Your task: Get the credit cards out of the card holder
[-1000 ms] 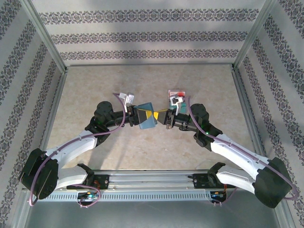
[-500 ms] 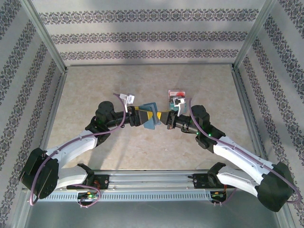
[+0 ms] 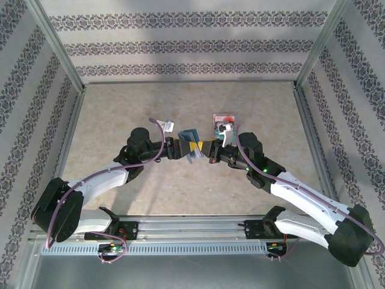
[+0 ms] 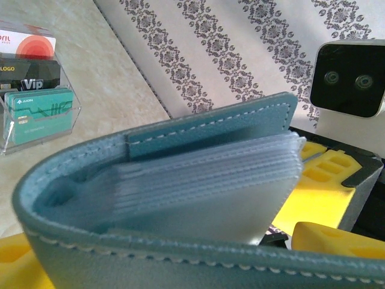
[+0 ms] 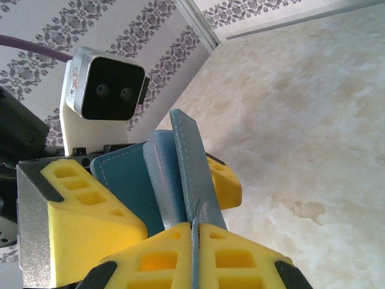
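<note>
The teal-blue card holder (image 3: pixel 191 151) hangs above the table's middle between both grippers. It is spread open, showing a stack of clear pockets (image 4: pixel 240 174). My right gripper (image 5: pixel 194 233) is shut on the edge of one cover (image 5: pixel 187 162). My left gripper (image 3: pixel 182 147) is open, one yellow finger (image 5: pixel 84 211) on each side of the holder. Credit cards stand apart in a clear rack (image 4: pixel 72 117): red-orange (image 4: pixel 33 45), dark (image 4: pixel 30 75) and teal (image 4: pixel 39 114). Whether the pockets hold cards I cannot tell.
The rack (image 3: pixel 224 123) stands on the marbled tabletop (image 3: pixel 120 114) just behind my right wrist. Patterned walls and metal posts fence the table in. A metal rail (image 3: pixel 192 226) with the arm bases runs along the near edge.
My left gripper's jaws have spread apart and it has sunk a little. The holder now shows narrower, more edge-on from above. The right gripper keeps its hold.
</note>
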Robot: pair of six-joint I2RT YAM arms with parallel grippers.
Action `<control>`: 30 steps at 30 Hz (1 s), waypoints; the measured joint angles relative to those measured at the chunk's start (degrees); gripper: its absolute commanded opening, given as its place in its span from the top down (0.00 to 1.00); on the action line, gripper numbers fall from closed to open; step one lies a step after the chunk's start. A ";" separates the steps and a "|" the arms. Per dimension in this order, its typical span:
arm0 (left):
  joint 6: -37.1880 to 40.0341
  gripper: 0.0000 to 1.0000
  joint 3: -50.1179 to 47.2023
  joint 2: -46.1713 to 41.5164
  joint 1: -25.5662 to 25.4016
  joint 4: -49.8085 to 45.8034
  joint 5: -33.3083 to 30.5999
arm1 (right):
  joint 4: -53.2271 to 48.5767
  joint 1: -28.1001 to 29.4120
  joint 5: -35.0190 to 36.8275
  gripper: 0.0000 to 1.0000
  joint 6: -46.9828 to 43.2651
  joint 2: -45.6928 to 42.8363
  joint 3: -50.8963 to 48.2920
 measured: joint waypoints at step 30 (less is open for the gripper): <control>-1.14 0.17 0.85 1.22 0.00 1.68 0.17 | -4.35 3.69 6.69 1.00 -3.26 0.00 2.73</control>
